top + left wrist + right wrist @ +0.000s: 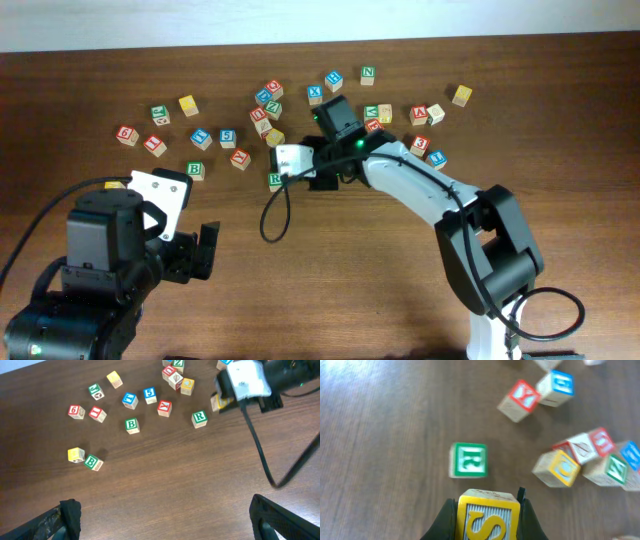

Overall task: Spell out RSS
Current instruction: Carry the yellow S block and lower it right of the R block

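The R cube [468, 460], a green letter on a pale face, lies flat on the table; it also shows in the overhead view [275, 181] and the left wrist view [199, 418]. My right gripper [487, 506] is shut on a yellow S cube [487, 521] and holds it just behind the R cube, apart from it. In the overhead view the right gripper [290, 168] sits under its white camera. A second S cube cannot be picked out. My left gripper [165, 520] is open and empty over bare table at the near left [200, 250].
Several other letter cubes lie scattered across the far half of the table. Two green B cubes [131, 425] [91, 462] and a yellow cube [75, 454] lie left of the R cube. A cluster [580, 457] lies to the right. The right arm's cable [270, 215] loops over the table.
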Motion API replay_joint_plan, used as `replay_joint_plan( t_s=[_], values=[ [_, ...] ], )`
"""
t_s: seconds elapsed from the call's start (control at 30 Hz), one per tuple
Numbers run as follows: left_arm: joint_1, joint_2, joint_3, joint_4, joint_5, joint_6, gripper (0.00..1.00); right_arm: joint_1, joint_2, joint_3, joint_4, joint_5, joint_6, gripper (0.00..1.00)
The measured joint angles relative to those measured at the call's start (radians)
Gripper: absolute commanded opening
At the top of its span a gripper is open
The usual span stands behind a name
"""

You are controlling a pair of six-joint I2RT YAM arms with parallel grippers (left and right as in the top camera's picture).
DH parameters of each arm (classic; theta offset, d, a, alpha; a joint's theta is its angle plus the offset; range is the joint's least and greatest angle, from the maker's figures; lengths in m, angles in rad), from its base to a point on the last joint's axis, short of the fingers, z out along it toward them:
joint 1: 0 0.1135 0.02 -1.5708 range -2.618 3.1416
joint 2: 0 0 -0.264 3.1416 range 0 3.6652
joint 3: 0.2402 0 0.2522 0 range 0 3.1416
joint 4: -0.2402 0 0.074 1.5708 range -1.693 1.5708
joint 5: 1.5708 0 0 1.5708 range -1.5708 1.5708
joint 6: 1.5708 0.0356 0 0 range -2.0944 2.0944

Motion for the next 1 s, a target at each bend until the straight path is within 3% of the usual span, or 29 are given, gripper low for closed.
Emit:
replay_joint_plan(
  t_s=[0.23,0.73,0.77,0.83,0.93,1.0],
  values=[
    [0.0,0.0,0.0,0.0,0.0,0.0,0.99,-0.032,0.001,0.0,0.0,-0.041,0.09,0.04],
    [0.0,0.0,-0.001,0.0,0.0,0.003,0.99,-0.015,0.133,0.045,-0.023,-0.043,0.119,0.04],
    [0.0,0.0,-0.001,0.0,0.0,0.003,0.99,-0.015,0.136,0.045,-0.016,-0.043,0.119,0.08],
    [0.0,0.0,-0.001,0.0,0.0,0.003,0.99,-0.014,0.141,0.045,-0.011,-0.043,0.127,0.27],
    [0.0,0.0,-0.001,0.0,0.0,0.003,0.99,-0.014,0.142,0.045,-0.004,-0.043,0.128,0.42],
    [0.0,0.0,-0.001,0.0,0.0,0.003,0.99,-0.014,0.142,0.045,-0.004,-0.043,0.133,0.45]
  ],
)
